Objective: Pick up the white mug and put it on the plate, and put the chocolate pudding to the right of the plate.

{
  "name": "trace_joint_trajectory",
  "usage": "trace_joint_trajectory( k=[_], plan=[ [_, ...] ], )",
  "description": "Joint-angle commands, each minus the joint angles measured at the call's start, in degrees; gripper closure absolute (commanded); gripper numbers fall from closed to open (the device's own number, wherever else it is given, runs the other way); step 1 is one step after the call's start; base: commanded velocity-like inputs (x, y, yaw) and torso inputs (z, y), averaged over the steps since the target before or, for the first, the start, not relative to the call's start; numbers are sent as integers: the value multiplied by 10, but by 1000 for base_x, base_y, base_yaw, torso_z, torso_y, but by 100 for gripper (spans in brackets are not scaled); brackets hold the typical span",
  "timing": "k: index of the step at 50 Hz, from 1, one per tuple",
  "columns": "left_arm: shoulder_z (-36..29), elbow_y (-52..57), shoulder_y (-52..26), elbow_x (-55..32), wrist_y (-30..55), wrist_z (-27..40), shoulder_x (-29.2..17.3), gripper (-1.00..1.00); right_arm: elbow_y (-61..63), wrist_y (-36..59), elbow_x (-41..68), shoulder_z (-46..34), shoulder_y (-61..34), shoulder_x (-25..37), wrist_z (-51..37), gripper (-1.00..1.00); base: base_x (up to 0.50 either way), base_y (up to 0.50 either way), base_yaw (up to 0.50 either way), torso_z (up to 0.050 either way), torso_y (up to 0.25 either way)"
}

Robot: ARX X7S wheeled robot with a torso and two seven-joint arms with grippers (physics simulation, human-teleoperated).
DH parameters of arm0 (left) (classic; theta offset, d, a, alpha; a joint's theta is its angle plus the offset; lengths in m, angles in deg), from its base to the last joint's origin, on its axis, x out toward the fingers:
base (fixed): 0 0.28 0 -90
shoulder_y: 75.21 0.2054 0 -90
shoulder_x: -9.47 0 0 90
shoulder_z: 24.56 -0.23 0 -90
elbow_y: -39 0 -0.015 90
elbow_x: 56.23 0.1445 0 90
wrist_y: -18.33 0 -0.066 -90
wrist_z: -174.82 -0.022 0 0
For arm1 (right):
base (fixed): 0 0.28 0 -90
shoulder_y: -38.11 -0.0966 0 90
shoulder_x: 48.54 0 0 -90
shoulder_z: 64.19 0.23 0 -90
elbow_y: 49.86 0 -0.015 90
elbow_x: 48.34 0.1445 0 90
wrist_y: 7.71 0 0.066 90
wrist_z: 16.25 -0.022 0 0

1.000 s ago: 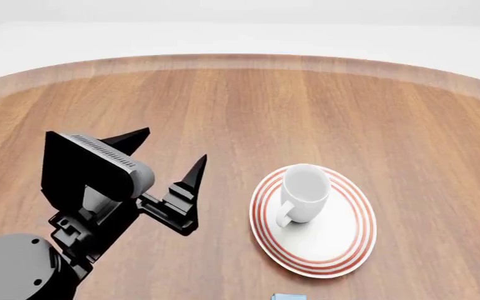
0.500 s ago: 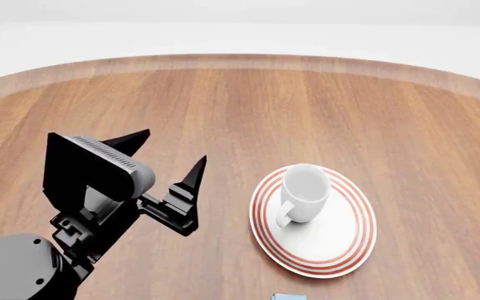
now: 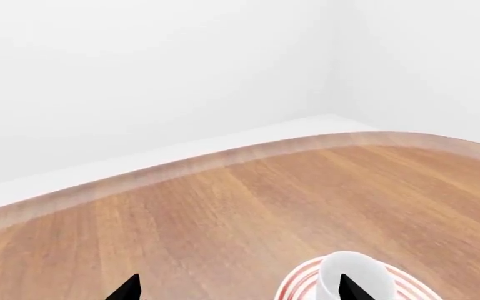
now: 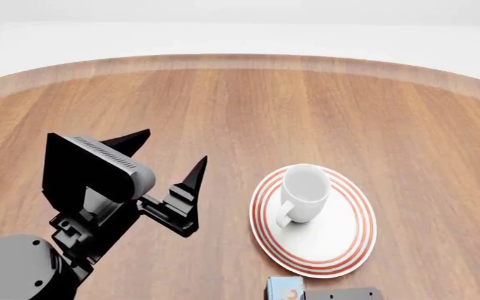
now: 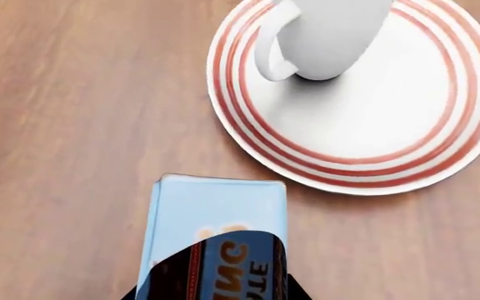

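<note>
While the white mug (image 4: 304, 192) stands upright on the plate (image 4: 340, 247), left tool (image 4: 170, 157) — wide, empty — hovers over the desk (image 4: 324, 112), right tool gripping the chocolate pudding (image 5: 215, 215) near the plate's rim.

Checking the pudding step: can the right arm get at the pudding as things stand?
Probably yes. In the right wrist view the pudding lies directly under the right gripper, clear of the plate; whether it is gripped cannot be told.

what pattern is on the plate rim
Concentric red rings on white around the plate rim, clearest in the right wrist view.
</note>
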State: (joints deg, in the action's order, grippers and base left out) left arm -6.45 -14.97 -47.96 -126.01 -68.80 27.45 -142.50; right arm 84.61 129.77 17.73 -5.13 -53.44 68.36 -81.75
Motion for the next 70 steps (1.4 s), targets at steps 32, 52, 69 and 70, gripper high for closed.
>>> trace_joint_trajectory(
  k=[32, 52, 69, 70],
  plan=[
    [26, 20, -11, -8, 16, -1, 5, -100, 136, 100, 463, 363, -195, 160, -229, 100, 0, 0, 0, 0, 0],
    [28, 17, -11, -9, 16, -5, 13, -100, 90, 37, 480, 484, -304, 431, -219, 100, 0, 0, 0, 0, 0],
    [29, 10, -23, -13, 29, -12, 31, -100, -3, 81, 149, 334, -567, 442, 131, 100, 0, 0, 0, 0, 0],
    [29, 10, -22, -12, 29, -13, 32, -100, -23, 75, 125, 307, -584, 415, 176, 100, 0, 0, 0, 0, 0]
  ],
)
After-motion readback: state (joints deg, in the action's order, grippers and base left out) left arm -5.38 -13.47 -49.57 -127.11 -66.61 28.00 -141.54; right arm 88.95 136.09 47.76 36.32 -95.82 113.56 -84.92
